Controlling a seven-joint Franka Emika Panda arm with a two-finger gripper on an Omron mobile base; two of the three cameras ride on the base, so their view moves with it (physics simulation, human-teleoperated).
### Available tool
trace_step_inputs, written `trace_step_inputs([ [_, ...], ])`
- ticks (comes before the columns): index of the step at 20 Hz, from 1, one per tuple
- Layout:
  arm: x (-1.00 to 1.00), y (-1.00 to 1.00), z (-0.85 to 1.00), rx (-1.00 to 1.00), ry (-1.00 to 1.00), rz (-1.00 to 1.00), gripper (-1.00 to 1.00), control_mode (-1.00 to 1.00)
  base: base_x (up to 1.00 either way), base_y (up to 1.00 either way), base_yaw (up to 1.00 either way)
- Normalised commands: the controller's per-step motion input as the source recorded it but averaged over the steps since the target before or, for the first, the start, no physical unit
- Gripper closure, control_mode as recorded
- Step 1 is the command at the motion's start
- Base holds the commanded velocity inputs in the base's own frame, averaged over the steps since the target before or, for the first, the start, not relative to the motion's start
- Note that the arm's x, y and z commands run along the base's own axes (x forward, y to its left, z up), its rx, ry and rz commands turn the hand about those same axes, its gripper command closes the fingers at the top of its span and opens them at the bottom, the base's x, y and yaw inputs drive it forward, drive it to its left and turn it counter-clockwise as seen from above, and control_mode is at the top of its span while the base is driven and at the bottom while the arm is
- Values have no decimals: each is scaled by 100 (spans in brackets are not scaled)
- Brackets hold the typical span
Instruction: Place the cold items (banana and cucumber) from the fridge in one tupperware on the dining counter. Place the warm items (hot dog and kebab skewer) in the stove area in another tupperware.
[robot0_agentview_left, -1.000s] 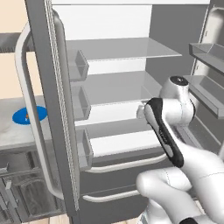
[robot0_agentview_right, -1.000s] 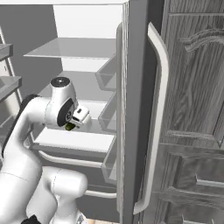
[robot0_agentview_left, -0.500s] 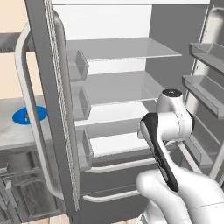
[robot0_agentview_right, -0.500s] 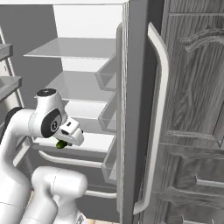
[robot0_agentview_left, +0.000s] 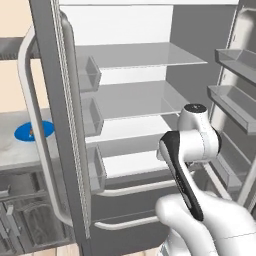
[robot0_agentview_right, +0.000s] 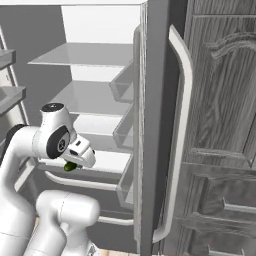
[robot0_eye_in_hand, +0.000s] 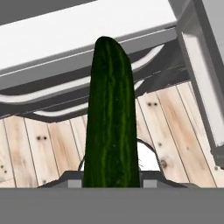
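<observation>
- The claw (robot0_agentview_right: 74, 163) is seen clenched on the cucumber (robot0_eye_in_hand: 112, 116); in the hand view the dark green body rises straight up from between the jaws, and in the right base view a small green end (robot0_agentview_right: 70, 166) shows under the white hand.
- The cucumber is thus held in the air, in front of the open fridge (robot0_agentview_left: 150, 95), level with the lowest shelf (robot0_agentview_left: 135, 162) and above the drawer handles (robot0_agentview_left: 137, 187); wooden floor (robot0_eye_in_hand: 43, 148) is seen behind it.
- It is judged firm and stiff, of moderate weight, with a smooth, waxy skin that may slide under a light pinch.
- The grip appears to sit near one end, so most of the length stands free beyond the jaws; swinging or pivoting is to be expected in a fast turn.
- A hold nearer the middle would be steadier; a hard squeeze is not called for, since the flesh can bruise.
- The fridge shelves carry nothing else that can be made out; the banana cannot be placed from these views.
- A blue plate (robot0_agentview_left: 34, 131) lies on the counter (robot0_agentview_left: 20, 150) left of the fridge door (robot0_agentview_left: 65, 125).
</observation>
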Motion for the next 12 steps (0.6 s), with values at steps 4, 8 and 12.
trace_step_inputs([
  [4,0,0,0,0,0,0,100,100,-93,18,0],
  [8,0,0,0,0,0,0,100,100,-100,29,0],
  [12,0,0,0,0,0,0,100,100,-100,25,17],
])
